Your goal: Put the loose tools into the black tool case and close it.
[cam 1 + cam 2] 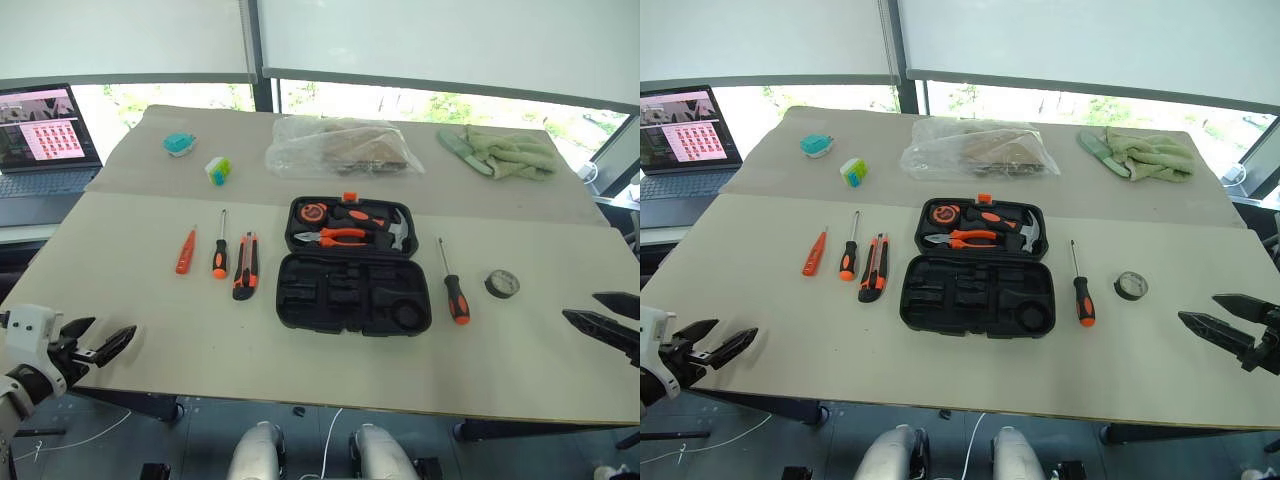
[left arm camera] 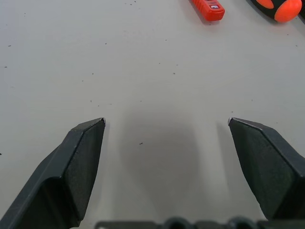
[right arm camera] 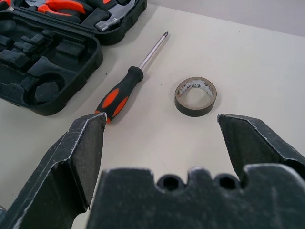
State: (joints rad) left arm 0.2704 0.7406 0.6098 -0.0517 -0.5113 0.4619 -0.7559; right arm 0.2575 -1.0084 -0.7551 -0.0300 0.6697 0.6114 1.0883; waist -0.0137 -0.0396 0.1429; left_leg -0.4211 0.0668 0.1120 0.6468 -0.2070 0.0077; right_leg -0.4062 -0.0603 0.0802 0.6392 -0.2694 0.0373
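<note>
- The black tool case (image 1: 355,265) is laid open at the middle of the counter (image 1: 120,300), with its small orange latch (image 1: 349,197) on the far edge.
- In the far half, pliers (image 1: 335,236), a hammer (image 1: 393,233) and a tape measure (image 1: 313,212) are seated; the moulded slots of the near half are seen unfilled.
- Left of the case, three loose tools are laid side by side: the utility knife (image 1: 245,266) nearest the case, then a screwdriver (image 1: 221,246), then the orange tester pen (image 1: 186,251).
- Right of the case, a second screwdriver (image 1: 453,283) is laid just beside it, and the black tape roll (image 1: 502,284) further right.
- A clear plastic bag (image 1: 340,147) and a green cloth (image 1: 500,152) are placed at the far side.
- The left gripper (image 1: 98,340) is held at the near left edge of the counter, jaws spread wide, nothing held.
- The right gripper (image 1: 610,318) is held at the near right edge, jaws likewise wide apart and empty.
</note>
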